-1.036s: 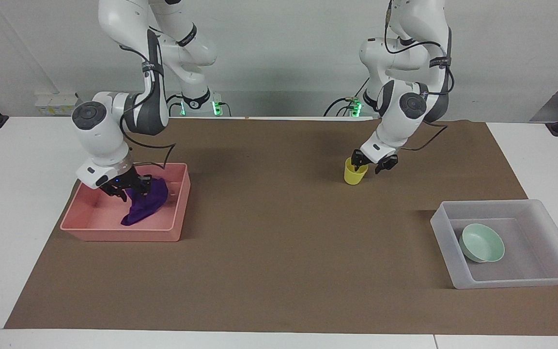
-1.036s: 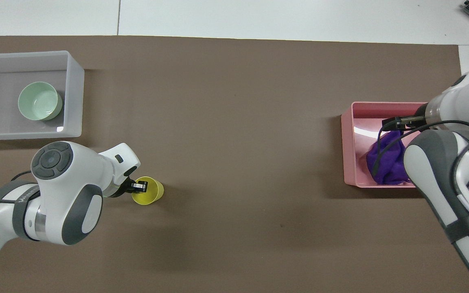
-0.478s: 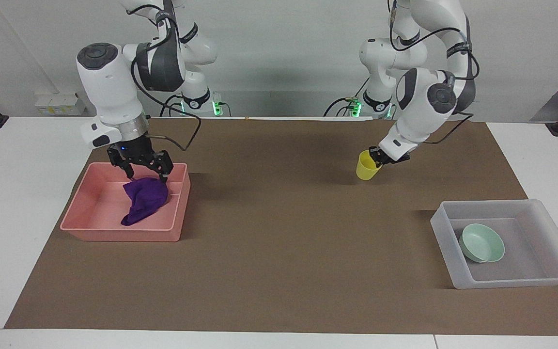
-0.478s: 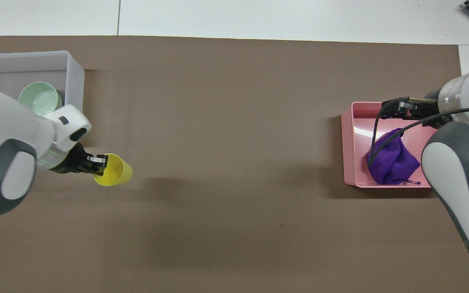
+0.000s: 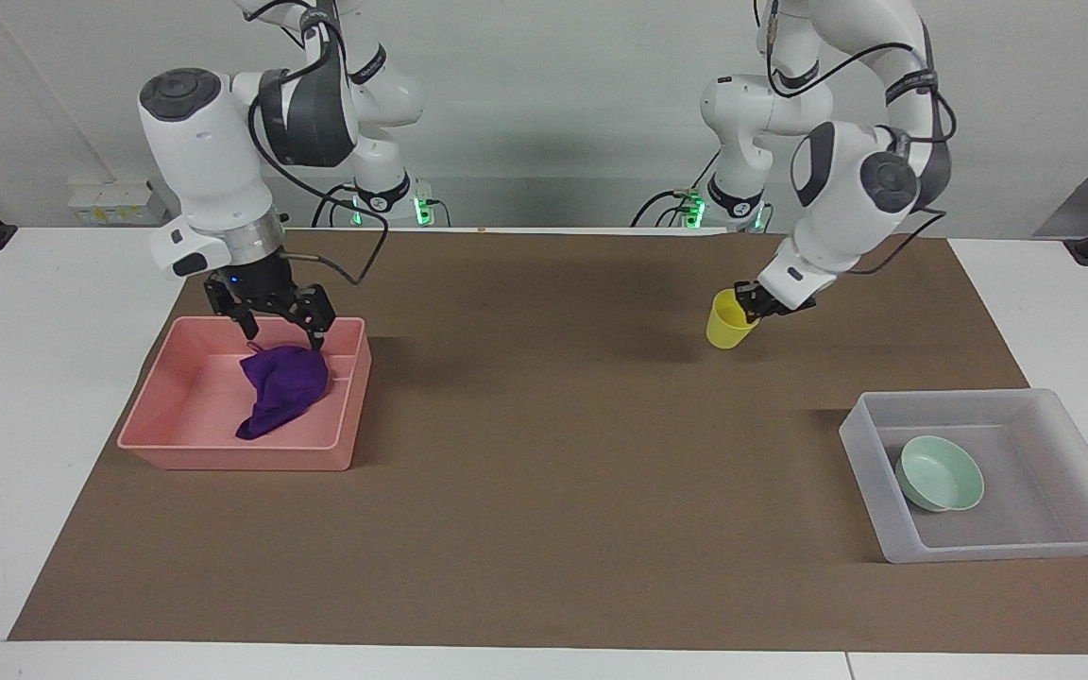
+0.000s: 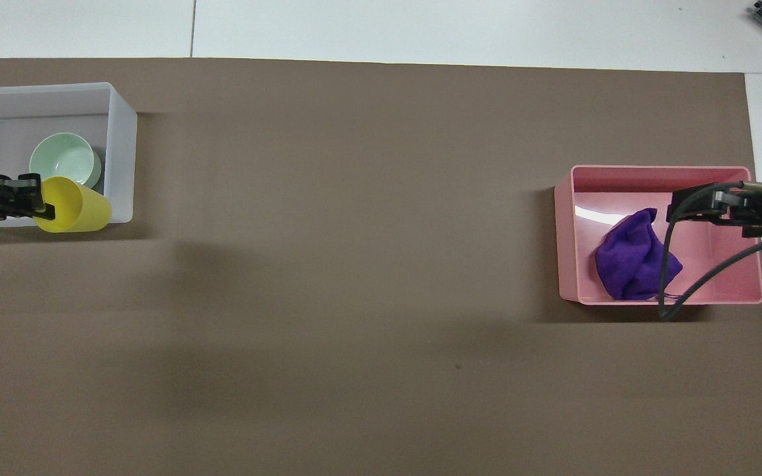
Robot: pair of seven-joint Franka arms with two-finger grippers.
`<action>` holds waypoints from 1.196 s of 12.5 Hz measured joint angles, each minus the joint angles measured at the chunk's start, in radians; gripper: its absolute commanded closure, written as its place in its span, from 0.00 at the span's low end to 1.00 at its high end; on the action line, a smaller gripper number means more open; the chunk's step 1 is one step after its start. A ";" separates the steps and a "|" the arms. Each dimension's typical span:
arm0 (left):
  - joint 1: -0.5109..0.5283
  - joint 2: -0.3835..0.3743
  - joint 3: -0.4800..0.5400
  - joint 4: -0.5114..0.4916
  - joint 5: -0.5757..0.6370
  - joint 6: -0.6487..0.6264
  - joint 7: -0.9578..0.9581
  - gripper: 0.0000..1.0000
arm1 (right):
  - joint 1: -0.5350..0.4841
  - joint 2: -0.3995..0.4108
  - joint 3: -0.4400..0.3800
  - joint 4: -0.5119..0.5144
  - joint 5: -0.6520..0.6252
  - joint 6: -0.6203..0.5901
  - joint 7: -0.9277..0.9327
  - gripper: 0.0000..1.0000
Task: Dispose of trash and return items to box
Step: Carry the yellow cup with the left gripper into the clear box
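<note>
Left gripper [image 5: 754,303] pinches the rim of the small yellow plastic cup [image 5: 728,321], in the air over the brown mat [image 5: 544,472]; cup tilted, mouth up toward the gripper. Right gripper [image 5: 275,316] hangs spread wide and empty over the pink opaque tray [image 5: 232,453]; the crumpled deep-purple cloth rag [image 5: 281,387] lies in the tray, long axis slanting from the robots' edge toward the tray's middle. Pale mint-green round bowl [image 5: 941,474] sits mouth-up in the translucent whitish plastic bin [image 5: 988,552] at the left arm's end.

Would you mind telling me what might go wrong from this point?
The left hand pinches only the yellow cup's rim, so the tilted cup might slip before reaching the translucent box. Dropped there, it could land on the green bowl. The purple rag's cloth could catch the open right hand just above.
</note>
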State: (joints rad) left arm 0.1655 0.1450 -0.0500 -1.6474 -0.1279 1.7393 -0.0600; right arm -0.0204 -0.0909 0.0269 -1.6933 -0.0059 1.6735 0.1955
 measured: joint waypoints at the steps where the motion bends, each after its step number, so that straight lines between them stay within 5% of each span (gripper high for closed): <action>1: 0.037 0.050 0.001 0.054 0.016 0.007 0.003 1.00 | -0.003 0.001 -0.004 0.002 0.000 -0.003 -0.027 0.00; 4: 0.121 0.197 0.001 0.158 0.032 0.122 0.039 1.00 | -0.021 0.012 -0.007 0.001 -0.001 -0.017 -0.117 0.00; 9: 0.130 0.356 -0.009 0.175 0.033 0.258 0.044 1.00 | -0.032 0.015 -0.008 0.011 -0.027 -0.063 -0.205 0.00; 10: 0.130 0.366 -0.011 0.175 0.034 0.258 0.044 0.89 | -0.034 0.019 -0.008 0.041 -0.027 -0.102 -0.212 0.00; 11: 0.130 0.371 -0.011 0.176 0.036 0.258 0.045 0.53 | -0.036 0.031 -0.008 0.086 -0.025 -0.141 -0.217 0.00; 12: 0.130 0.374 -0.011 0.176 0.037 0.257 0.061 0.01 | -0.036 0.042 -0.008 0.114 -0.017 -0.150 -0.219 0.00; 15: 0.127 0.374 -0.014 0.178 0.037 0.257 0.100 0.00 | -0.036 0.063 -0.007 0.122 -0.009 -0.142 -0.219 0.00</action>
State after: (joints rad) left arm 0.2929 0.5194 -0.0643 -1.4697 -0.0908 1.9959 0.0401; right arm -0.0559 -0.0279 0.0202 -1.5714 -0.0151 1.5311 -0.0234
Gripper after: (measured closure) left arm 0.674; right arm 0.000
